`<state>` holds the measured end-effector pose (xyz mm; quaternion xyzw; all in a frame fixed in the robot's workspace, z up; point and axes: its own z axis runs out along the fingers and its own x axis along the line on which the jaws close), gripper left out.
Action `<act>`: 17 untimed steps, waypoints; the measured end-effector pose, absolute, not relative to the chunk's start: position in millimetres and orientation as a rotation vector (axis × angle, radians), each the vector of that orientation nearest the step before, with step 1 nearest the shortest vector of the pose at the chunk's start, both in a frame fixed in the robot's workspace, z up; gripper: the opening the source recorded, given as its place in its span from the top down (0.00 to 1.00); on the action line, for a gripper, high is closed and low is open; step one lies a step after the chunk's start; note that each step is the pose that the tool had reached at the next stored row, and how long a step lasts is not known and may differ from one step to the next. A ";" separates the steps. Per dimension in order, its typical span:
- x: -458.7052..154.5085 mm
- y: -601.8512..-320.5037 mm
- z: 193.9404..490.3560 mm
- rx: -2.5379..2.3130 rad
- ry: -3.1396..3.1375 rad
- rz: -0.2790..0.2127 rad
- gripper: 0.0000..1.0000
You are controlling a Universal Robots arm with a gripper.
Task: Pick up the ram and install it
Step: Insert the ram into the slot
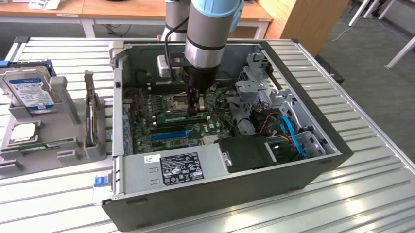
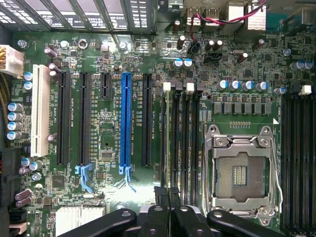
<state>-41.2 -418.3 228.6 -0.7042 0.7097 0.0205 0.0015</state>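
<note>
My gripper (image 1: 194,112) has its jaws pinched together on the ram (image 1: 174,118), with only the thin green board between the fingertips (image 2: 159,200). In the exterior view more of the stick shows toward 9 o'clock of the fingers than toward 3 o'clock. The ram stands on edge along the memory slots (image 2: 185,138); I cannot tell whether it is pushed home.

Through the wrist camera those slots lie between the CPU socket (image 2: 240,173) and a row of long expansion slots. The nearest of these is a black slot (image 2: 146,118), the blue slot (image 2: 125,118) comes just beyond it, and a white slot (image 2: 40,108) is farthest off.

In the exterior view the socket sits close by at about 10 o'clock of the jaws, and the blue slot is at 7 o'clock. The arm (image 1: 206,39) rises from the gripper toward 12 o'clock. The power supply (image 1: 175,167), with its dark label, is at 6 o'clock against the case wall. A metal drive cage (image 1: 256,90) is at 2 o'clock, and blue cables (image 1: 293,138) are at 4 o'clock.

All of this lies inside the open computer case (image 1: 259,194), which rests on a slatted metal table (image 1: 363,204). Outside the case, far out at 9 o'clock, a hard drive (image 1: 29,92) leans in a grey fixture (image 1: 65,150).
</note>
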 end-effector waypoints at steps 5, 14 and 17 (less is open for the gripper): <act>-41.3 -418.4 228.5 -2.211 2.227 0.064 0.89; -41.3 -418.3 226.8 -2.210 2.227 0.065 0.89; -41.3 -418.3 225.5 -2.210 2.227 0.064 0.89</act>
